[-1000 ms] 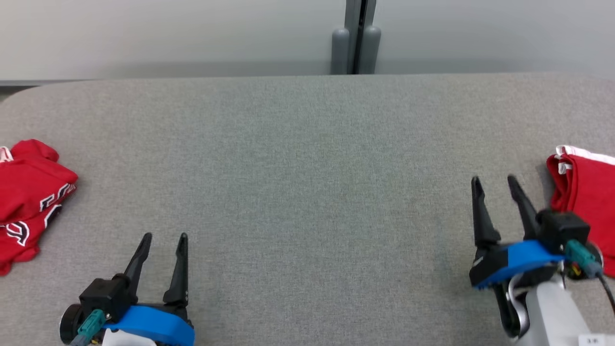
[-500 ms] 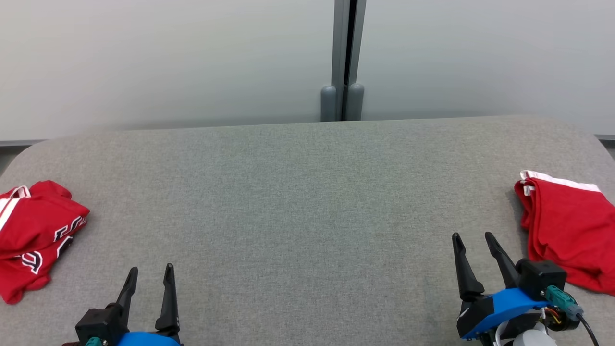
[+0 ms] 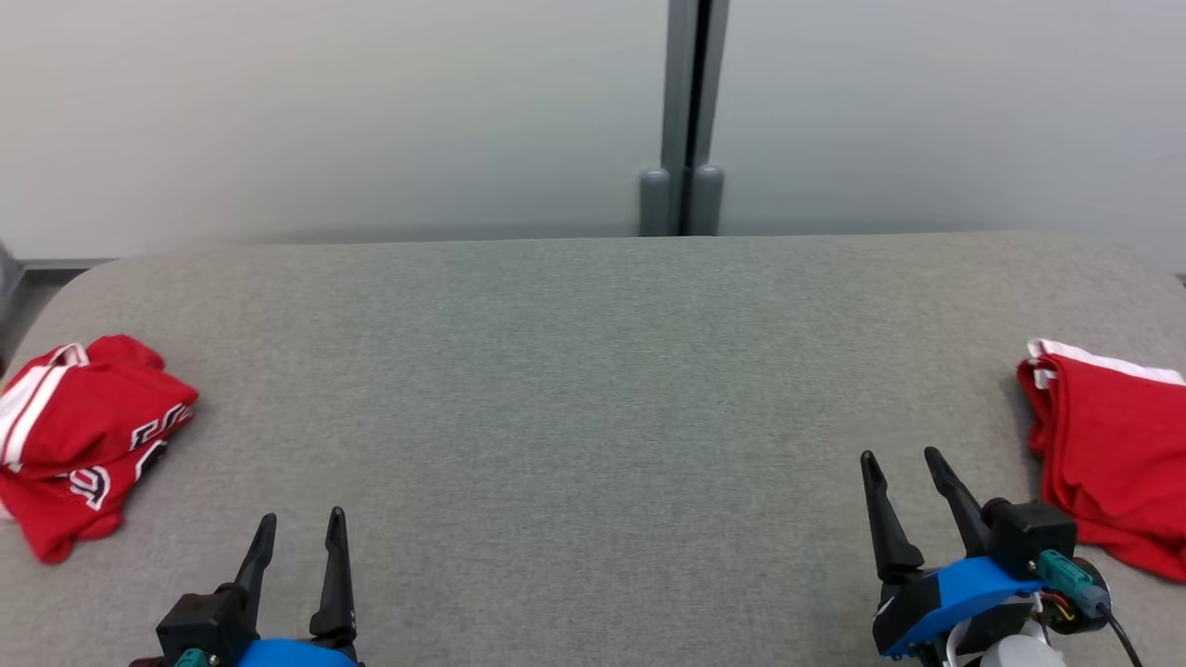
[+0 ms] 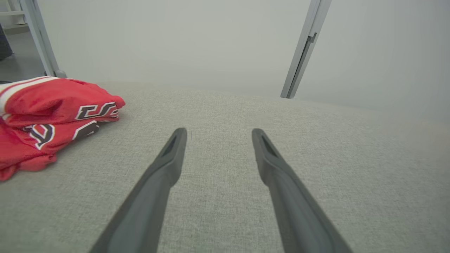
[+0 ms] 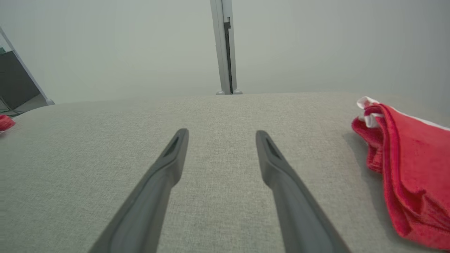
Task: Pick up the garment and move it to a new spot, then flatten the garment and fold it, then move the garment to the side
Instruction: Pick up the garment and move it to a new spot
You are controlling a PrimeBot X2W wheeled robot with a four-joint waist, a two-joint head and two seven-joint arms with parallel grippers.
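Note:
A crumpled red garment with black-and-white lettering and white stripes lies at the left end of the grey padded table; the left wrist view has this garment at its left. A second red garment with white trim lies folded at the right end, and the right wrist view shows that garment too. My left gripper hovers open and empty at the near left, right of the lettered garment. My right gripper is open and empty at the near right, left of the folded one. Both grippers point across bare fabric.
A pale wall with a grey vertical post stands behind the table's far edge. The table's corners are rounded. A wide stretch of bare grey fabric lies between the two garments. A metal frame leg stands past the left end.
The head camera has tilted up, so the whole picture shifted down. My right gripper has drawn back a little toward me, away from the folded garment. Both garments lie as before.

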